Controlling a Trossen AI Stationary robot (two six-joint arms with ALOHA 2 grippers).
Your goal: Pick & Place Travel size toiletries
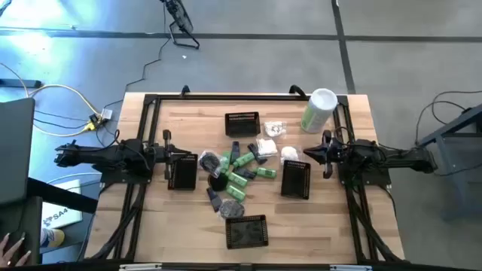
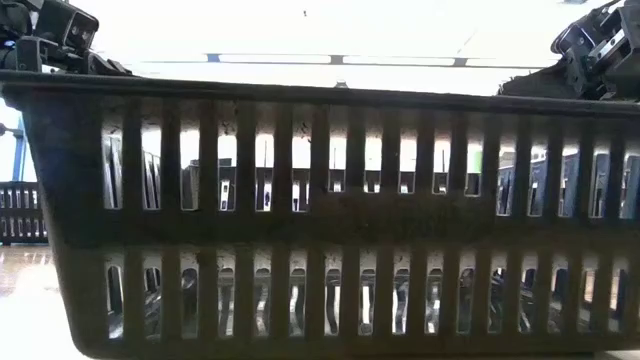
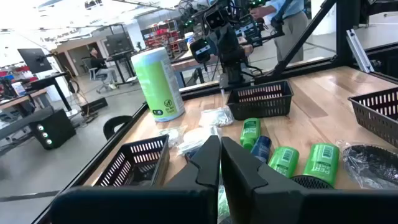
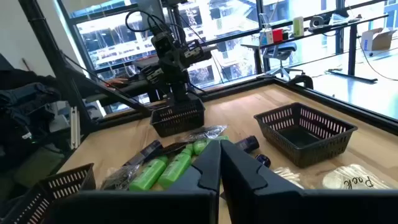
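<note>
The travel size toiletries (image 1: 237, 172) lie in a heap mid-table: bright green bottles (image 3: 286, 160) and green tubes (image 4: 163, 169), white packets (image 1: 273, 135), small dark pieces. My left gripper (image 1: 167, 152) hovers shut at the table's left side, above a black mesh basket (image 1: 181, 173). At the table's right side my right gripper (image 1: 325, 153) is shut too, beside another mesh basket (image 1: 295, 181). Both point at the heap from opposite sides. The left wrist view shows the left gripper's (image 3: 219, 158) fingers together; in the right wrist view the right gripper's (image 4: 219, 160) fingers also meet.
Two more mesh baskets stand at the far middle (image 1: 242, 124) and near middle (image 1: 247, 231); the near one's wall (image 2: 320, 220) fills the low view. A tall pale-green canister (image 1: 318, 111) stands far right. A person's hand (image 1: 11, 248) shows off the table's near left.
</note>
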